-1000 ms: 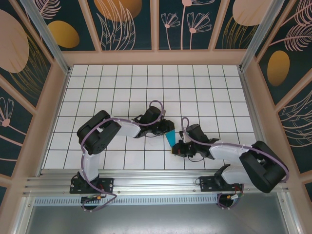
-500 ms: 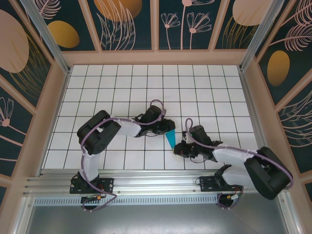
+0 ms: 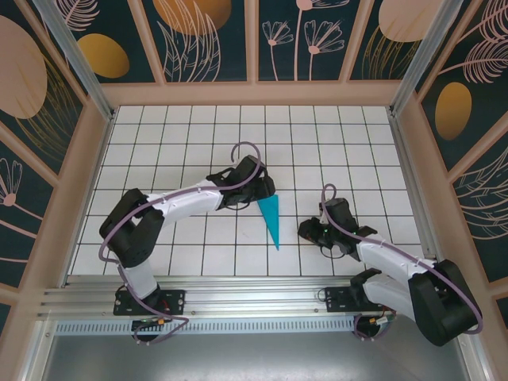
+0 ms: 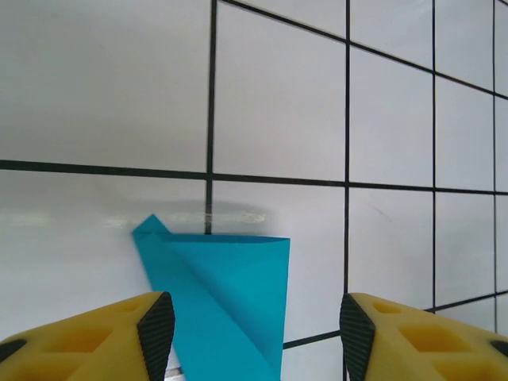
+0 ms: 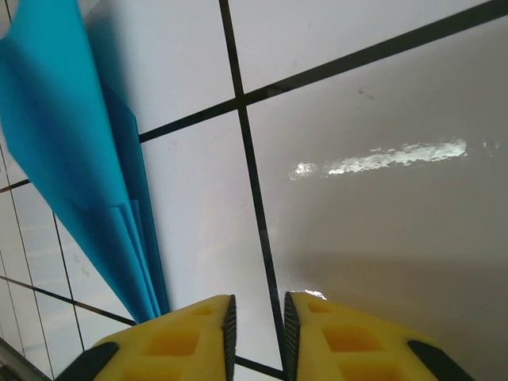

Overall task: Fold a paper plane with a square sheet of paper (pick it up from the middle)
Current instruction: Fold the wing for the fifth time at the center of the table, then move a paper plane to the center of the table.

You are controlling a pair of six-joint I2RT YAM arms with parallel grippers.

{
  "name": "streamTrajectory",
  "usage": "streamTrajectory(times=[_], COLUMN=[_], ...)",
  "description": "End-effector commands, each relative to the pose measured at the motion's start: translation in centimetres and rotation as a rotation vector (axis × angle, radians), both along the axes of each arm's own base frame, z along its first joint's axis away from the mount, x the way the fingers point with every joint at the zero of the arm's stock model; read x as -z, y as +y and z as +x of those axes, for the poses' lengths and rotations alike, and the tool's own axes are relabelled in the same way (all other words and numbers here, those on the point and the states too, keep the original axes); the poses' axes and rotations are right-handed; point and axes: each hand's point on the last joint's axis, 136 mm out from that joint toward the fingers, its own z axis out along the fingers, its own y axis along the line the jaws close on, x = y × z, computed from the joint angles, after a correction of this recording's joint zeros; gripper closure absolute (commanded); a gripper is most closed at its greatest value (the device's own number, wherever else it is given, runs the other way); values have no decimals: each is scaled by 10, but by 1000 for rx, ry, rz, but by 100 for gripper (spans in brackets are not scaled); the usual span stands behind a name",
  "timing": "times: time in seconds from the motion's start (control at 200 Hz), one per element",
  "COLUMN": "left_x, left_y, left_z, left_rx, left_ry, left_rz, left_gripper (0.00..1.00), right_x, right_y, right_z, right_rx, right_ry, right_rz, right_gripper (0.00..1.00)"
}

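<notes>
The teal-blue square sheet of paper is folded into a slim paper plane (image 3: 272, 221) that lies flat on the white tiles, its point toward the near edge. My left gripper (image 3: 264, 194) hovers at the plane's wide back end. In the left wrist view its jaws stand wide open (image 4: 255, 327) over that blunt end (image 4: 230, 294), gripping nothing. My right gripper (image 3: 305, 231) sits to the right of the plane, apart from it. Its fingers (image 5: 258, 327) show a narrow gap with only bare tile between them, and the plane's layered edge (image 5: 71, 159) is off to their left.
The white tiled floor (image 3: 190, 143) is ringed by a wooden frame (image 3: 254, 94) and patterned walls. A metal rail (image 3: 254, 298) runs along the near edge by both arm bases.
Both grippers opened and let go of the plane. The left one drew back up and left, the right one moved off to the right, and the plane now lies flat.
</notes>
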Motion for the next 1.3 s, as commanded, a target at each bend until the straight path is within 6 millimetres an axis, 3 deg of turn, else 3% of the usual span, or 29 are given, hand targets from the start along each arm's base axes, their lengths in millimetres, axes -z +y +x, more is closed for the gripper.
streamTrajectory(times=[0.0,0.28,0.545,0.791,0.931,1.296], left_x=[18,35,50,39,37,47], left_y=[27,-10,-6,7,14,24], left_z=[-19,-25,-30,-37,-42,-52], left_rx=[-39,11,18,-4,-11,-11], left_ry=[40,74,109,73,53,50], left_rz=[221,306,356,310,276,242], left_gripper=[39,36,39,55,70,97], right_x=[-17,-27,-29,-45,-55,-49], right_y=[2,8,10,25,36,73], right_z=[17,23,23,26,27,22], right_rx=[18,14,17,-35,-84,-253], right_ry=[-85,-129,-134,-171,-197,-179], right_rz=[15,57,79,159,194,153], right_gripper=[69,62,59,56,53,50])
